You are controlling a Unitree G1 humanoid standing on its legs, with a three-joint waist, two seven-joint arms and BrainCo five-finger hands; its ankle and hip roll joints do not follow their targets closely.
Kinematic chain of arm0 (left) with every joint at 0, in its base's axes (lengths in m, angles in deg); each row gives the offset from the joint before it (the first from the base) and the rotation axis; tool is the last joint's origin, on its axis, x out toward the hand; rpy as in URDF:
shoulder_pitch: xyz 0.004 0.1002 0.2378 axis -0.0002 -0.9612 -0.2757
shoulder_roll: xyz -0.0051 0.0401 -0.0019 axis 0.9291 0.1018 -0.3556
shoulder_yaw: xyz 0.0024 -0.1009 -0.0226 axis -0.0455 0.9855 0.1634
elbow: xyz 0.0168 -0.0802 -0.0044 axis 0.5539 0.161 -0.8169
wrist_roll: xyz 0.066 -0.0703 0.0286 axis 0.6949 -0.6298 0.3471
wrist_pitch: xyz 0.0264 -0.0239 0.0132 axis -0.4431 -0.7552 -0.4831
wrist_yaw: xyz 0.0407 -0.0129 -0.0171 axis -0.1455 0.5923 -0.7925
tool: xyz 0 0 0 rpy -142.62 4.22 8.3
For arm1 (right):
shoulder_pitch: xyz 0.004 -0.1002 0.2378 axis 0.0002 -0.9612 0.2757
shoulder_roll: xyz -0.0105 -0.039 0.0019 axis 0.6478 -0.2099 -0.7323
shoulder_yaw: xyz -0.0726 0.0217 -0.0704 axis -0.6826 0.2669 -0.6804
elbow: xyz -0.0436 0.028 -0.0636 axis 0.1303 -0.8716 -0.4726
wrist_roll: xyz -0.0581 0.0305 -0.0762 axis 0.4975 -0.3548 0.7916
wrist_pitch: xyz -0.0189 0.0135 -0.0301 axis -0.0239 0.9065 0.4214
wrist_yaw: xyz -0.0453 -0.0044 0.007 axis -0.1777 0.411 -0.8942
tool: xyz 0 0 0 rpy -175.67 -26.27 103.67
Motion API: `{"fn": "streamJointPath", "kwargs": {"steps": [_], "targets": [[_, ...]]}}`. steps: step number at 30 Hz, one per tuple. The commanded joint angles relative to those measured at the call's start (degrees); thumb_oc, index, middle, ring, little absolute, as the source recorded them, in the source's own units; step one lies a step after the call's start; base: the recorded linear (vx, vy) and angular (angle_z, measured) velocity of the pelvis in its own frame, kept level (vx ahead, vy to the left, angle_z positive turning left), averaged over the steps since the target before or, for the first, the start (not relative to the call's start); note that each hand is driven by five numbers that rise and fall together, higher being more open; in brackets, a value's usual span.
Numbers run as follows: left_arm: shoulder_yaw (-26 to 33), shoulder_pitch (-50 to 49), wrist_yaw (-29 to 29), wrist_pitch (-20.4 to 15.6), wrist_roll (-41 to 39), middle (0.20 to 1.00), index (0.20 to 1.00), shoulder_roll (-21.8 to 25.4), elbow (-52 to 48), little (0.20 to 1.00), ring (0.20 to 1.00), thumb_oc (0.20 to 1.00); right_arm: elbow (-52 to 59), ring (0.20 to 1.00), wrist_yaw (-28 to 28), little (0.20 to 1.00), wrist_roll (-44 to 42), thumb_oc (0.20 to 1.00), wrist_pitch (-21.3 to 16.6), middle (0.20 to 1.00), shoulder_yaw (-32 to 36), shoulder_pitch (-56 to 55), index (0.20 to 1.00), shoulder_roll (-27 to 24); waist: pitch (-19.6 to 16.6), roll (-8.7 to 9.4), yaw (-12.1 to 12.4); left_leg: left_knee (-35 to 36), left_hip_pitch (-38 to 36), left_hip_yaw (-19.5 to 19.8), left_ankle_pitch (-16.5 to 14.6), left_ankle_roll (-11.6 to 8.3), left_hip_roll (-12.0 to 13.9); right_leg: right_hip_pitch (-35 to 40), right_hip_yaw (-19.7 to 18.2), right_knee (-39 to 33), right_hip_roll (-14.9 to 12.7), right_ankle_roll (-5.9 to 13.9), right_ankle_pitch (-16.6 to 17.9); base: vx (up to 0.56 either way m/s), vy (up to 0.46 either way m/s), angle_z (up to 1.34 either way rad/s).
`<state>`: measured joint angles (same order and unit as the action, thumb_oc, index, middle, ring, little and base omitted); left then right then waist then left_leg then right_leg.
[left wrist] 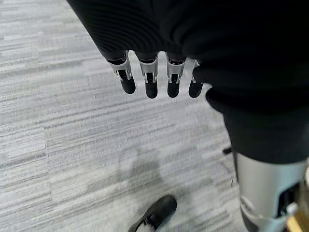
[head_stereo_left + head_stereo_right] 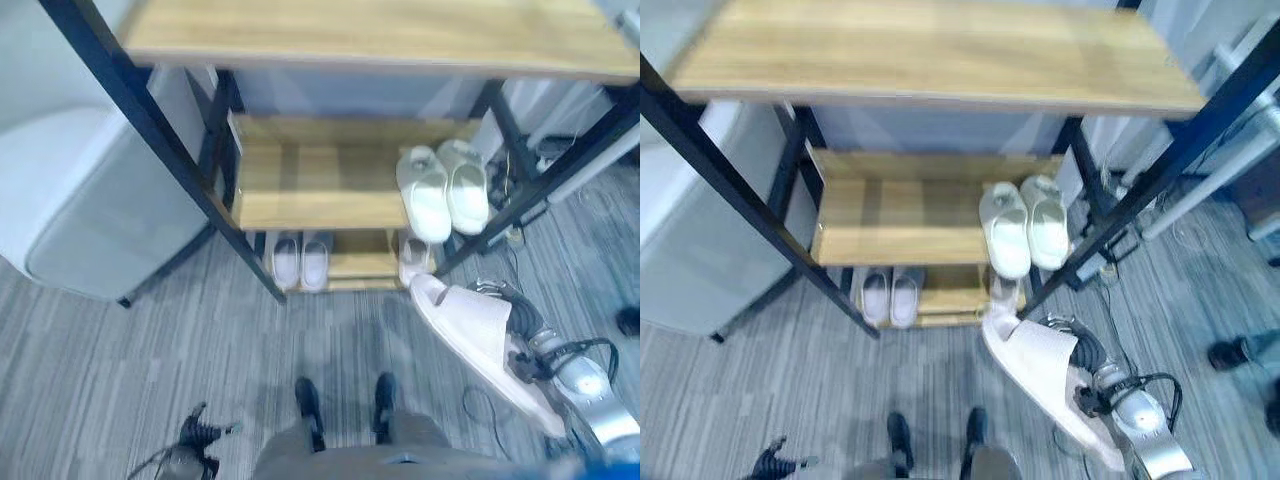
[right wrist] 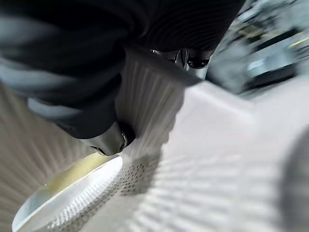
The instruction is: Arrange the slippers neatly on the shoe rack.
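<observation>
The right hand (image 2: 1092, 385) is curled round a pale pinkish-white slipper (image 2: 470, 330), thumb (image 3: 104, 137) pressed on one side of its ribbed strap and fingertips (image 3: 195, 60) hooked over the other edge, so the slipper is pinched and carried off the floor. It hangs tilted, its toe pointing toward the lower right corner of the shoe rack (image 2: 140, 105), just in front of the black front post and close to the bottom shelf. On that bottom shelf, right behind the held slipper's toe, a single pale slipper (image 2: 413, 255) lies near the right end, and a pair of light lilac slippers (image 2: 300, 260) sits side by side further left. On the middle wooden shelf a pair of white slippers (image 2: 443, 190) rests together at the right end, heels toward the robot. The top wooden shelf (image 2: 930, 50) spans the rack above. The left hand (image 1: 157, 79) hangs low over the grey striped carpet (image 1: 72, 145), fingers straight and relaxed, holding nothing, well apart from the rack. A grey cabinet (image 2: 90, 210) stands beside the rack's left side.
</observation>
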<state>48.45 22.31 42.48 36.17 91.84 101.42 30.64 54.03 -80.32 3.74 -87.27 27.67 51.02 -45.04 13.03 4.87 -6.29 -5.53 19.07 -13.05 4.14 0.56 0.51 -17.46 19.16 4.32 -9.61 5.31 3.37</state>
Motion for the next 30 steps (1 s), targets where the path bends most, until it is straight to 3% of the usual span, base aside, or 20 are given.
{"fn": "streamJointPath", "kwargs": {"steps": [1,5,6,7,10,11,12,13,15,18,23,30], "targets": [[-0.61,1.86,2.91,-1.07,-2.55,1.000,1.000,1.57,2.99,1.000,1.000,1.000,6.76,0.200,-7.88,0.200,2.69,0.200,-1.03,0.200,-0.97,5.55,0.200,-0.39,5.85,0.16,1.18,-10.69,3.81,1.54,-12.54,-1.83,0.50,-3.00,4.44,2.92,-3.39,4.25,1.67,-0.16,-0.007,0.03],[-2.54,3.93,4.66,-1.42,-3.99,1.000,1.000,2.36,1.53,1.000,1.000,1.000,1.77,0.200,-12.07,0.200,2.66,0.200,-0.46,0.200,-1.24,9.20,0.200,2.77,8.34,-0.12,2.22,-17.36,11.02,1.96,-14.34,-0.85,0.86,-9.77,5.87,8.57,-5.55,3.77,0.90,-0.13,-0.014,0.06],[-2.95,4.16,5.74,-1.31,-3.84,1.000,1.000,2.94,1.45,1.000,1.000,1.000,-0.58,0.200,-14.01,0.200,1.70,0.200,-0.55,0.200,-0.98,10.14,0.200,5.37,10.01,-0.13,2.07,-19.80,12.62,0.85,-15.78,0.15,1.48,-12.98,5.94,11.87,-7.77,4.39,1.78,-0.19,-0.034,0.10],[-3.28,5.12,6.22,-1.09,-4.13,1.000,1.000,4.49,0.95,1.000,1.000,1.000,-1.76,0.200,-15.67,0.200,0.48,0.200,-0.71,0.200,-0.74,11.18,0.200,7.44,11.88,-0.69,1.49,-23.60,15.99,0.41,-17.14,1.43,3.06,-18.01,4.08,16.90,-10.20,4.88,3.15,-0.23,-0.041,0.12],[-3.78,8.15,7.53,-1.11,-4.67,1.000,1.000,7.03,0.12,1.000,1.000,1.000,-3.04,0.200,-17.71,0.200,-1.19,0.200,-0.97,0.200,-0.69,13.70,0.200,8.65,14.88,-2.52,0.66,-28.90,22.03,1.11,-18.71,2.51,4.83,-22.82,-0.31,16.72,-11.88,3.84,4.40,-0.20,-0.083,-0.03],[-5.02,9.77,7.89,-1.56,-4.35,1.000,1.000,7.81,-0.32,1.000,1.000,1.000,-4.40,0.200,-18.82,0.200,-1.60,0.200,-1.30,0.200,-0.47,15.16,0.200,8.50,15.58,-1.83,0.84,-32.07,24.89,1.18,-19.74,2.27,4.65,-19.80,-0.46,12.38,-11.32,3.37,3.82,-0.21,-0.010,-0.15],[-4.68,11.41,8.67,-2.17,-6.93,1.000,1.000,8.71,-0.40,1.000,1.000,1.000,-4.17,0.200,-19.84,0.200,-3.48,0.200,-1.95,0.200,-2.54,19.81,0.200,7.54,16.74,-2.61,1.27,-34.51,29.10,1.65,-20.09,2.81,4.36,-25.40,-3.36,14.48,-8.20,2.53,2.26,-0.13,-0.017,-0.57],[-5.00,11.73,8.76,-2.34,-8.13,1.000,1.000,7.68,-0.46,1.000,1.000,1.000,-4.06,0.200,-20.47,0.200,-3.98,0.200,-1.92,0.200,-2.89,22.53,0.200,6.41,16.73,-3.55,1.44,-36.31,31.01,2.48,-20.51,2.76,4.26,-29.45,-3.62,18.07,-7.67,2.37,1.42,-0.05,-0.007,-0.53],[-5.30,11.18,9.16,-2.68,-9.83,1.000,1.000,6.01,-0.72,1.000,1.000,1.000,-2.33,0.200,-22.25,0.200,-5.17,0.200,-2.36,0.200,-2.02,25.98,0.200,4.82,16.53,-4.77,2.12,-42.25,36.53,4.04,-22.51,1.80,4.72,-35.68,-1.61,24.54,-9.39,2.07,-0.55,0.09,-0.092,-0.08],[-6.30,9.71,9.19,-3.32,-11.23,1.000,1.000,4.76,-1.73,1.000,1.000,1.000,-1.49,0.200,-24.57,0.200,-5.57,0.200,-2.51,0.200,-1.69,31.81,0.200,3.17,15.67,-6.29,3.18,-47.01,42.17,4.45,-24.13,1.11,5.52,-40.38,0.37,28.71,-10.50,1.76,-2.52,0.06,-0.043,-0.01],[-6.25,8.21,10.14,-4.37,-13.52,1.000,1.000,6.41,-3.48,1.000,1.000,1.000,-5.33,0.200,-28.43,0.200,-3.20,0.200,-1.09,0.200,-4.53,45.67,0.200,-1.07,13.28,-9.51,6.21,-55.48,53.48,6.22,-26.57,1.96,5.81,-52.87,1.59,40.44,-12.54,1.29,-7.18,0.10,0.020,-0.02],[-7.46,8.64,10.18,-4.70,-14.61,1.000,1.000,7.58,-3.37,1.000,1.000,1.000,-7.42,0.200,-28.90,0.200,-3.05,0.200,-0.54,0.200,-8.26,55.58,0.200,-1.44,11.98,-10.78,8.34,-63.38,61.88,8.11,-28.59,2.68,5.92,-61.43,0.27,49.02,-14.85,0.04,-11.46,0.08,0.012,0.03]]}}
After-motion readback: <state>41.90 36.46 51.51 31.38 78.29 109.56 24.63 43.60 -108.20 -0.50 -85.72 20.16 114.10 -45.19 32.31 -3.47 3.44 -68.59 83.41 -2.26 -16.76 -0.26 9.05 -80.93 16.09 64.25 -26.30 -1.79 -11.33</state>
